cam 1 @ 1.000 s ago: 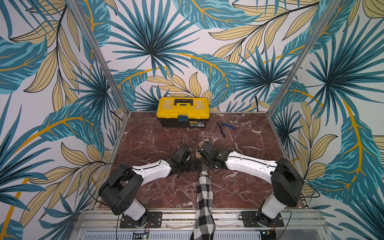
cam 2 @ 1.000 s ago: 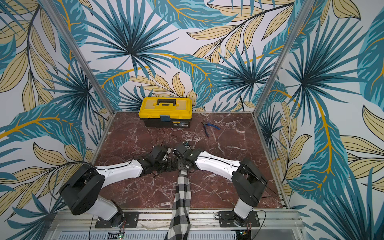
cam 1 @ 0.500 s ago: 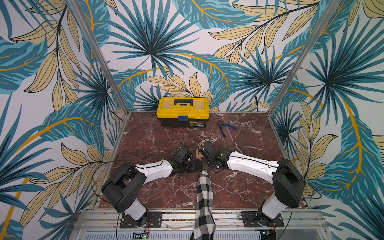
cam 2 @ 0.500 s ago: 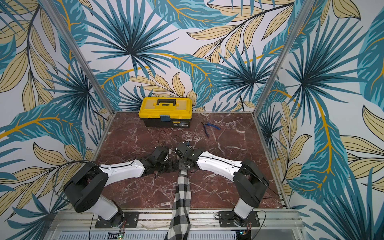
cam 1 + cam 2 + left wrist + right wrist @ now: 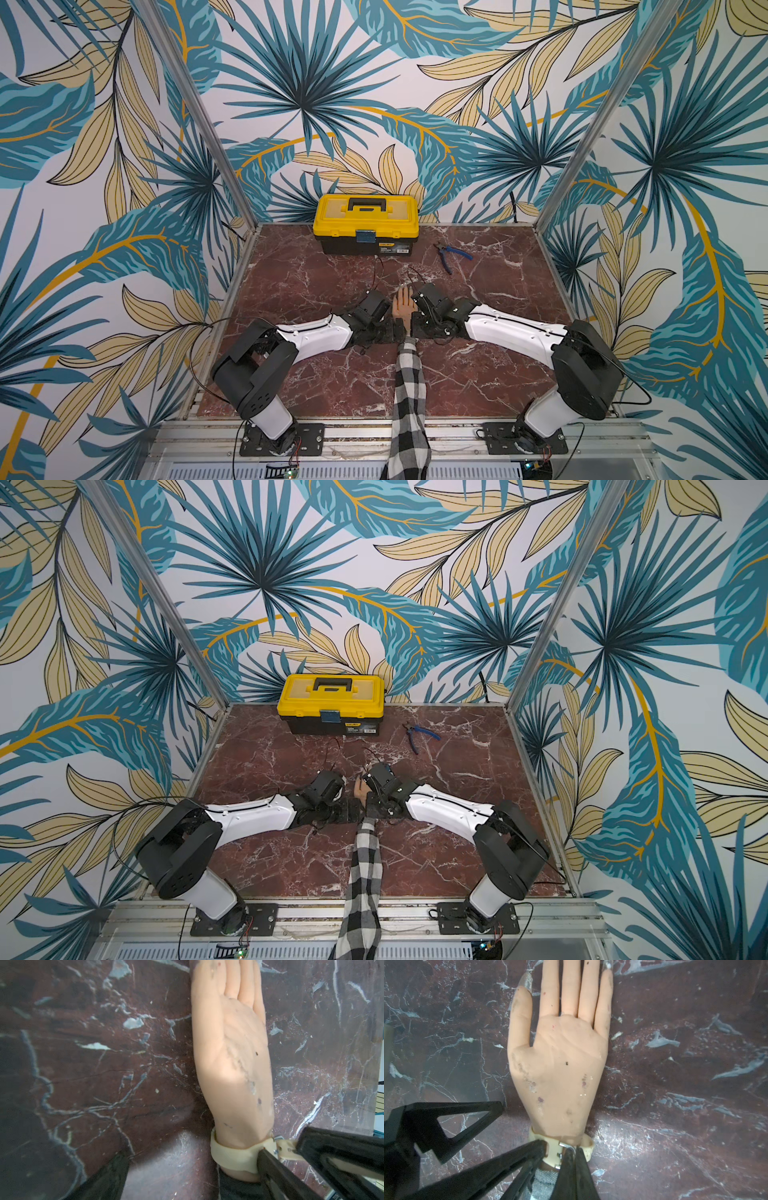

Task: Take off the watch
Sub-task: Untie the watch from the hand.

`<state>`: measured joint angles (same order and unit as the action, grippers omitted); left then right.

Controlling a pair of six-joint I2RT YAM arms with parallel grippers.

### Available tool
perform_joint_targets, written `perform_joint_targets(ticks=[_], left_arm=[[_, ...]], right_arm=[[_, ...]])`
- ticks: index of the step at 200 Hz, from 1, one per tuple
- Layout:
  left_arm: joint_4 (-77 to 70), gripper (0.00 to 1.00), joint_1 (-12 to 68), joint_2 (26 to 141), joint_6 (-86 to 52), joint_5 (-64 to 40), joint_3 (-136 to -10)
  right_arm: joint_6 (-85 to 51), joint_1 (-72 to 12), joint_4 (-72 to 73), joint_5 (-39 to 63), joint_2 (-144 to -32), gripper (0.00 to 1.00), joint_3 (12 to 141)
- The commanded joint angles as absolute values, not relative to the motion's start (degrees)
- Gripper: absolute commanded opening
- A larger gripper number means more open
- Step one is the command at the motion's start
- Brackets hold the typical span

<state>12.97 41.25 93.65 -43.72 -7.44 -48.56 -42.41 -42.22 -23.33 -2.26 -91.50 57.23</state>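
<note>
L hand (image 5: 521, 1126) ×1: spread wide, one tip at the strap, prob. bracing it. Watch (image 5: 553, 1152) ×1: round dummy wrist (image 5: 558, 1126), mid surface (image 5: 675, 1084). R hand (image 5: 571, 1152) ×1: pinched shut on strap end by buckle, prob. to pull it free. Pliers (image 5: 453, 254) ×1, far back, untouched.

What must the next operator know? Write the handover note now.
Left gripper: open, one fingertip against the watch at the wrist.
Right gripper: shut on the strap end beside the buckle.
Watch: buckle side up around the hand's wrist; hand palm up on the table.
Done: strap end gripped.
Left: undo the buckle, draw the watch off. Whether the pin is out, I cannot tell.
</note>
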Motion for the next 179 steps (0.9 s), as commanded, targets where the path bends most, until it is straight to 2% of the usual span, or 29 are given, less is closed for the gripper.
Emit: perform_joint_targets(ticks=[1, 63, 130, 179], left_arm=[[23.5, 0.98, 41.6, 97.5, -43.5, -2.4, -46.4], [23.2, 0.96, 41.5, 99.4, -45.9, -2.7, -45.3], [22.1, 0.96, 41.6, 100.5, -46.8, -3.0, -44.9], [21.1, 0.96, 41.6, 100.1, -47.4, -3.4, -44.1]], right_arm=[[-43.3, -41.1, -22.2, -1.2, -89.4, 0.00, 53.8], [-43.5, -40.5, -20.5, -0.9, -90.1, 0.00, 46.9], [-40.7, -40.5, -27.8, 2.5, -101.5, 0.00, 56.1], [-40.9, -40.4, -23.1, 3.9, -96.0, 0.00, 53.3]])
